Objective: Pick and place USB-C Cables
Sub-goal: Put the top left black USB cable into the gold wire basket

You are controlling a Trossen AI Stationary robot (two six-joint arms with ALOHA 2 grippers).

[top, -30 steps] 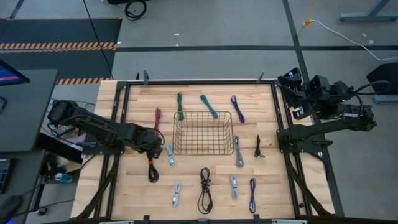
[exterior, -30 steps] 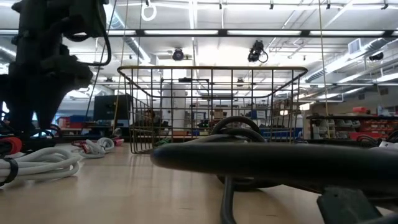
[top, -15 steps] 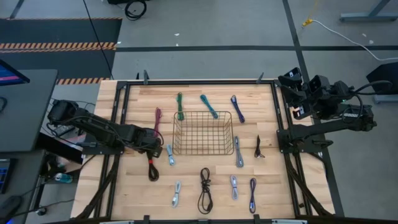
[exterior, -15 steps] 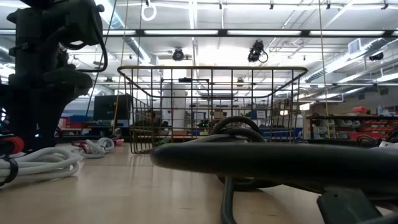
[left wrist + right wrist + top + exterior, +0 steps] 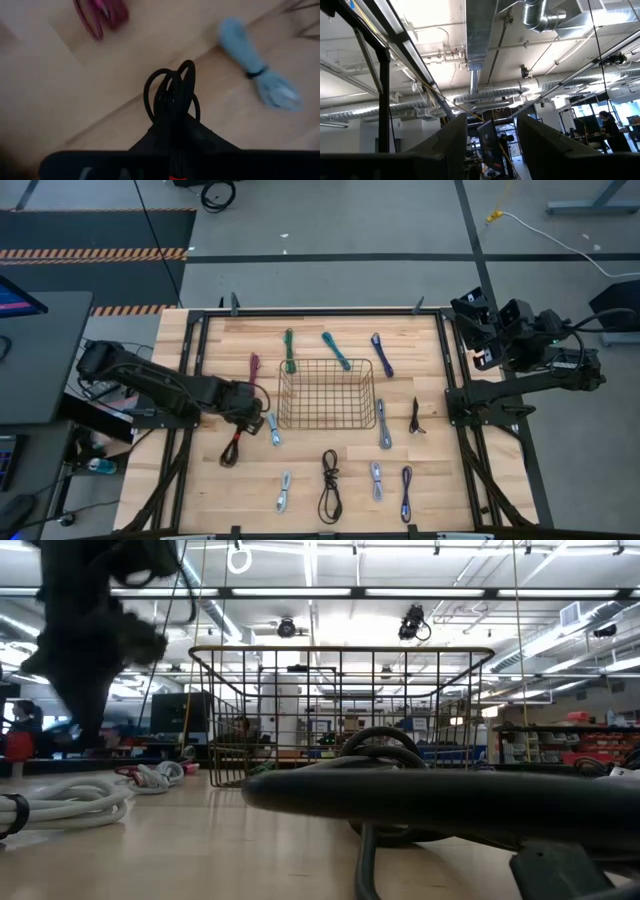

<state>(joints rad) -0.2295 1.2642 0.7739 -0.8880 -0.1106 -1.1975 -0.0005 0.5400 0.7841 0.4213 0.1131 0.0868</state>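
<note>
Black cable [image 5: 233, 450] lifted off table [image 5: 310, 480] — left fingers [image 5: 244, 414] clamped on it; right fingers [image 5: 478, 308] parted, parked aside.

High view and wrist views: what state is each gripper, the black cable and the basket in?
Left gripper: shut on the black cable.
Black cable: gripped at one end, tilted, lifted off the table.
Right gripper: jaws open, holding nothing, parked off the table's right edge.
Wire basket: upright, no cables inside.
</note>
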